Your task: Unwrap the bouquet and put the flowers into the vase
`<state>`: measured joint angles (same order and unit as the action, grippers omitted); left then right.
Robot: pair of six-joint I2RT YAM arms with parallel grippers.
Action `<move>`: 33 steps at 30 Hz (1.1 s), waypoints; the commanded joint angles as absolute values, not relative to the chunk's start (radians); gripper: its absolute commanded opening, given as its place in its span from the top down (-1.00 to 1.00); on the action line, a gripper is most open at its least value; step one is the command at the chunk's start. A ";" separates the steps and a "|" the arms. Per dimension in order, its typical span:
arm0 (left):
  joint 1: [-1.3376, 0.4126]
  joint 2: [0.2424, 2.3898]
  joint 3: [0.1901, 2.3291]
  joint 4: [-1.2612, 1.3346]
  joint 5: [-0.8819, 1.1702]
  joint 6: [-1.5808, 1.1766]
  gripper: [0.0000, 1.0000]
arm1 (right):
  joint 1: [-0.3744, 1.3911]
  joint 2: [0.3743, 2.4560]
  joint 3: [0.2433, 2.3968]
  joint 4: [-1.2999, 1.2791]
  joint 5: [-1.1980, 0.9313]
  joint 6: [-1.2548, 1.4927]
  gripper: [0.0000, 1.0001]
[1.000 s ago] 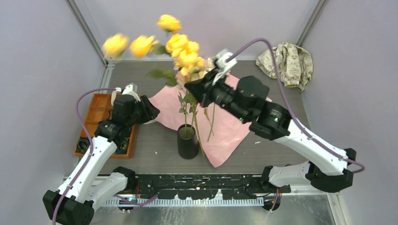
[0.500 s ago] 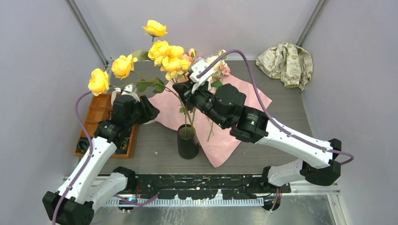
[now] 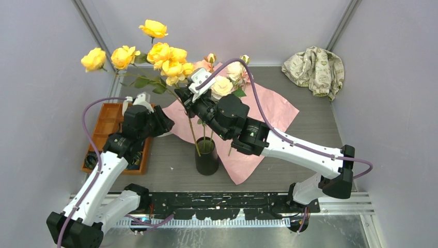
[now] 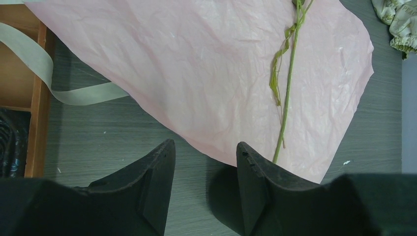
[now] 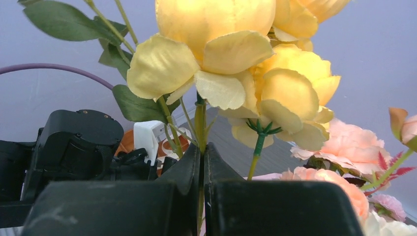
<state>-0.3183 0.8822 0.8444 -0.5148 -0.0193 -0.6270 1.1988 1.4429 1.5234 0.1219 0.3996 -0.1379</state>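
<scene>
Right hand (image 5: 202, 162) clamped on a thin stem of the yellow flowers (image 3: 164, 56), held high, lower stem ends at the mouth of the vase (image 3: 206, 160). Light but top-heavy, and the wiry stems will likely bend and swing (grip the stem, never the blooms). Left hand (image 4: 204, 162) apart, empty, over the worktop (image 4: 123, 142). Pink wrapping paper (image 4: 196, 73) crowds the vase, which may tip.

Above the vase (image 3: 206, 161) mouth, the flowers (image 3: 166, 57) and right arm (image 3: 289, 147)
</scene>
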 commanded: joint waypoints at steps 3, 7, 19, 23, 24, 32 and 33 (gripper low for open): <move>-0.307 0.891 0.846 -0.480 -0.031 -0.603 0.01 | 1.203 1.460 1.602 0.222 0.407 -0.204 0.98; -0.307 0.902 0.839 -0.467 -0.015 -0.609 0.01 | 1.203 1.468 1.619 0.212 0.410 -0.232 0.98; -0.307 0.898 0.839 -0.462 -0.010 -0.618 0.01 | 1.204 1.448 1.681 0.133 0.385 -0.260 0.98; -0.307 0.903 0.839 -0.455 -0.005 -0.627 0.01 | 1.203 1.432 1.666 0.126 0.388 -0.254 0.98; -0.307 0.904 0.839 -0.453 -0.005 -0.627 0.01 | 1.204 1.428 1.658 0.128 0.392 -0.253 0.98; -0.307 0.905 0.840 -0.457 -0.005 -0.627 0.01 | 1.204 1.370 1.510 0.173 0.417 -0.160 0.98; -0.307 0.905 0.839 -0.456 -0.005 -0.627 0.01 | 1.204 1.362 1.494 0.168 0.421 -0.144 0.98</move>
